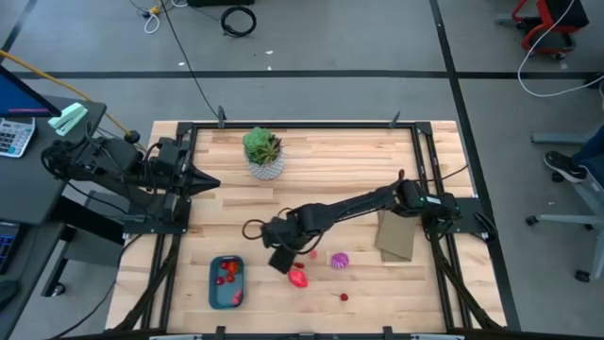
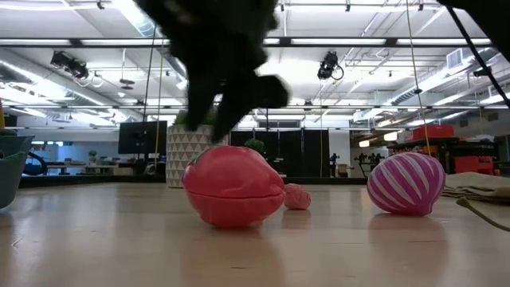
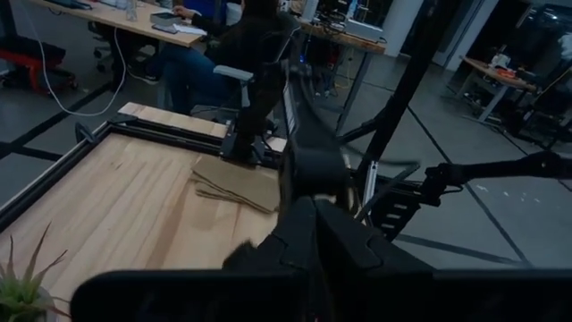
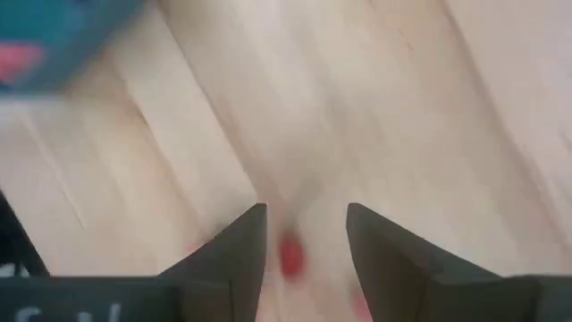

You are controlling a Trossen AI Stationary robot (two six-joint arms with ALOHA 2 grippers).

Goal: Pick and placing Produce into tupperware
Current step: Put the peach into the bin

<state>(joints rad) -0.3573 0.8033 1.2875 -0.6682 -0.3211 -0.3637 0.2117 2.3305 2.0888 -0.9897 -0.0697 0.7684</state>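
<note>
1. At the table's left edge the left arm is parked, left gripper [image 1: 206,182] pointing in toward the boards; looks closed to a point and holding nothing. Likely just kept out of the way.
2. Just right of it, near the back, a green plant in a white pot [image 1: 263,155]. Not part of the job.
3. Front left, the blue tray [image 1: 226,281] lies flat on the wood with a few small red pieces [image 1: 227,271] already in it, so the task is partly done by my read.
4. Centre: the right arm reaches across from the right side, right gripper [image 1: 284,257] low over the table, just right of the tray. Fingers [image 4: 239,243] are parted a moderate gap, gripping nothing.
5. Between those fingers in the wrist view sits one small red piece [image 4: 290,255] on the wood. It lies in the gap, not touched; seemingly lined up for a pinch.
6. The big oval red-pink piece [image 2: 233,187] lies just in front of the gripper, touching the table, outside the jaws.
7. Further right, the purple ribbed ball [image 2: 406,183], apart from the oval piece, and one more tiny red piece [image 1: 343,297] nearer the front.
8. Far right, a folded tan cloth [image 1: 396,236], flat by the right arm's base.
</note>
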